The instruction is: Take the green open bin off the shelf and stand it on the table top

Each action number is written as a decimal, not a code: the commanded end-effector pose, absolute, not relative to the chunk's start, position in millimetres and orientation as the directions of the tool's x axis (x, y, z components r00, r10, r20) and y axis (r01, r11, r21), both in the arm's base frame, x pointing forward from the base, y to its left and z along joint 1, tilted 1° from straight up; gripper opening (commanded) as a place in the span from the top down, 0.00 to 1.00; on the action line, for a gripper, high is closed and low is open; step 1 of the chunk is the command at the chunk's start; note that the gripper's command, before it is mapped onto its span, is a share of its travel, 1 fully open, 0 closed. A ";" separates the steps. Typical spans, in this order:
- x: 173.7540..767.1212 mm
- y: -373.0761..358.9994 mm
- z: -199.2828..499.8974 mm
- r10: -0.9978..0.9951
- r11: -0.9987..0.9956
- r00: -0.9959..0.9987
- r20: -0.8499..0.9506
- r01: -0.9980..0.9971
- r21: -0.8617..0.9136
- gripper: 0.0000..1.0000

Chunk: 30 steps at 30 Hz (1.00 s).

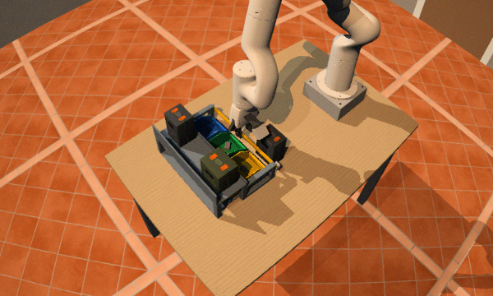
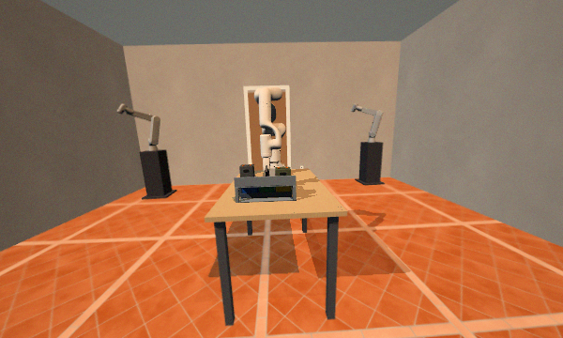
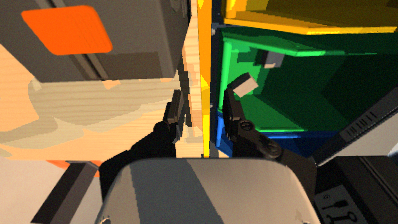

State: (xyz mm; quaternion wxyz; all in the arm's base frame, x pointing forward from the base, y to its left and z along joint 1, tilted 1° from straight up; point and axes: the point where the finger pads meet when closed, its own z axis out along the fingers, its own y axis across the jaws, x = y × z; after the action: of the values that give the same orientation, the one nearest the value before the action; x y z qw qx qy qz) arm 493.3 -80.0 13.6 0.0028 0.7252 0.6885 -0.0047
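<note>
The green bin (image 1: 225, 143) sits on the shelf (image 1: 189, 170) between the blue bin (image 1: 207, 125) and yellow bin (image 1: 246, 161), small parts inside. The hand (image 3: 200, 112) hangs half open, empty, straddling the shelf's yellow front rail (image 3: 204, 80) above the surface (image 1: 320, 156).

Grey walls (image 2: 474, 117) enclose an orange tiled floor (image 2: 427, 263), a wooden table (image 2: 272, 208) on 4 dark legs.
</note>
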 end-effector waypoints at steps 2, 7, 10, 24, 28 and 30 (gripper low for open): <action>496.5 -80.6 4.8 0.999 -0.052 0.052 -0.012 0.999 0.002 0.53; 496.5 -80.6 4.8 0.999 -0.052 0.052 -0.012 0.999 0.002 0.53; 496.5 -80.6 7.3 0.999 -0.052 0.052 -0.012 0.999 0.002 0.53; 496.4 -80.6 10.1 0.999 -0.052 0.052 -0.012 0.999 0.002 0.53; 496.4 -80.5 12.7 0.999 -0.052 0.052 -0.012 0.999 0.002 0.53; 496.4 -80.5 14.4 0.999 -0.052 0.052 -0.012 0.999 0.002 0.53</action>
State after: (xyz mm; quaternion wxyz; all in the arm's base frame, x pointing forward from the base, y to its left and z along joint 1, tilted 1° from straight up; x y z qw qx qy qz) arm 495.4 -80.4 10.8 0.0040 0.7252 0.6885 -0.0042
